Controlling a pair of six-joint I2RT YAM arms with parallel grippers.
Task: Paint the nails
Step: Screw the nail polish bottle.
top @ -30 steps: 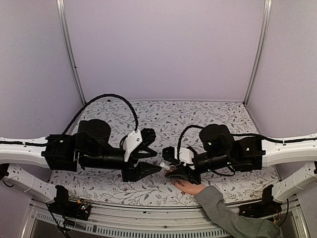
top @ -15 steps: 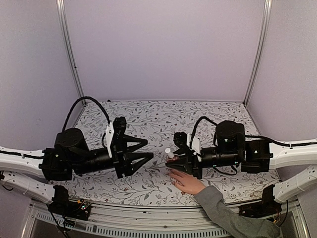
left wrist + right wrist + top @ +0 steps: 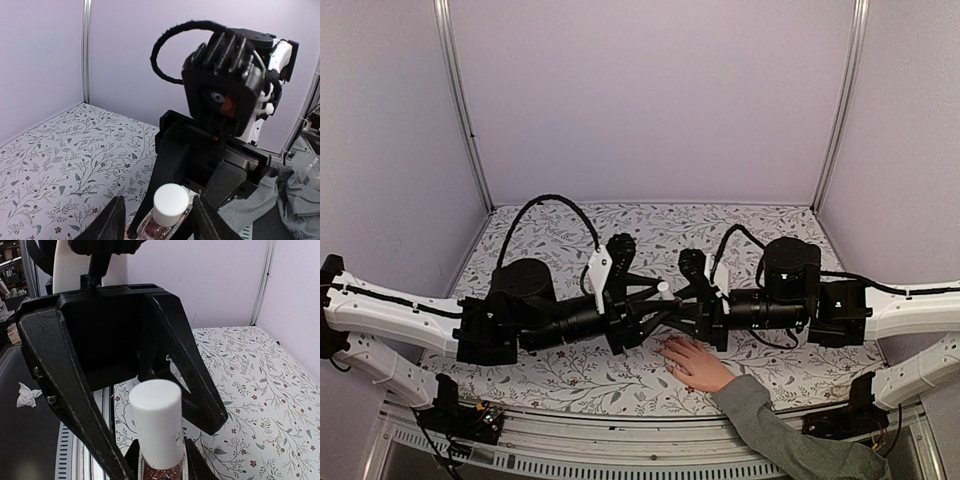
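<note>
Currently left fingers (image 3: 114,222) apart, straddling cap (image 3: 171,200); right fingers (image 3: 161,180) clamped on bottle (image 3: 160,227). I expect off-centre closing could twist bottle loose, dropping it onto hand (image 3: 695,365) close by.

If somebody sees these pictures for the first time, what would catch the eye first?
Two black arms meet nose to nose over the flowered cloth: the right gripper holds a white-capped glitter polish bottle, and the open left gripper straddles its cap. At the near edge a human hand in a grey sleeve lies flat on the cloth.
</note>
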